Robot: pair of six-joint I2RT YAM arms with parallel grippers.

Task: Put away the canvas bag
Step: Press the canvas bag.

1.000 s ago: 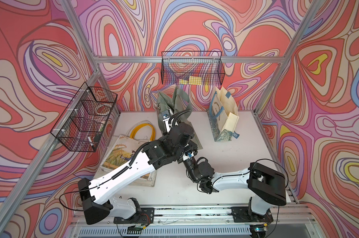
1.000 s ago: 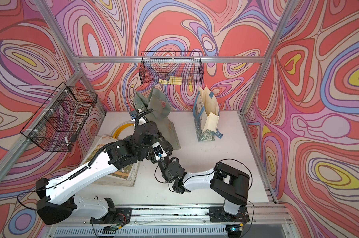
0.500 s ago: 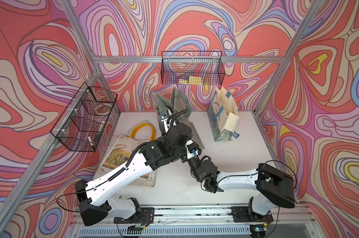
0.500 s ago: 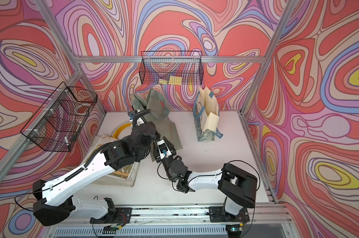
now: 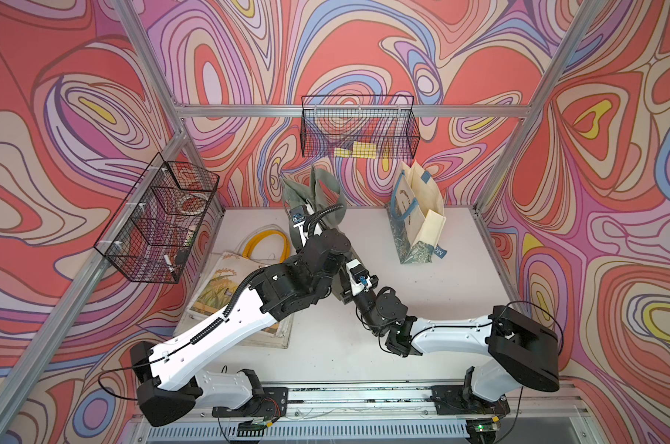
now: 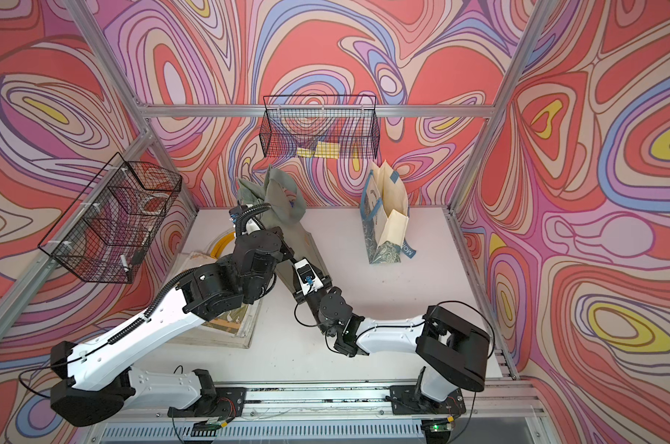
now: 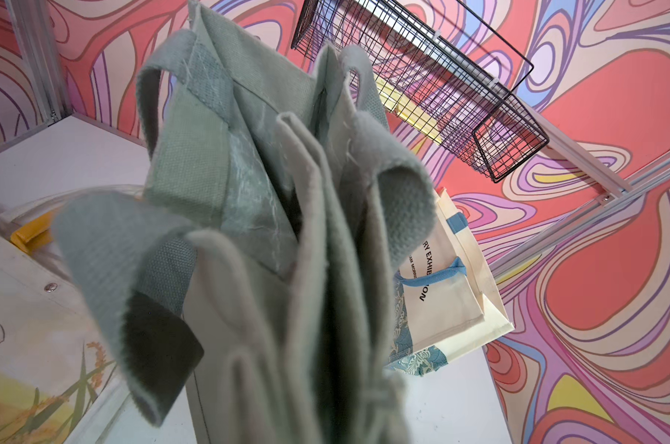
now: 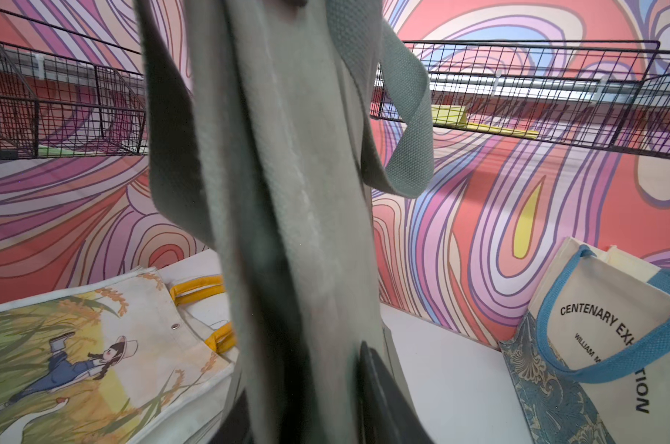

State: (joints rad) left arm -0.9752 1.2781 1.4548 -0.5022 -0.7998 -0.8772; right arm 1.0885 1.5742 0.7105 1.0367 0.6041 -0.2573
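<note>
White tabletop, swirl-patterned walls. I count three bags: a sage-green canvas bag, a standing cream tote with blue handles and a flat illustrated tote with yellow handles. Two black wire baskets hang, a back-wall basket and a side-wall basket. The left gripper is clamped on the green bag, holding it upright. The right gripper has its jaws either side of the bag's lower part; I can't tell whether they pinch it.

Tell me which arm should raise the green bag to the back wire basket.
Probably left. The left gripper is shut on the upper part of the green bag, just below the back wire basket. The right gripper sits lower down the bag, farther from the basket.
</note>
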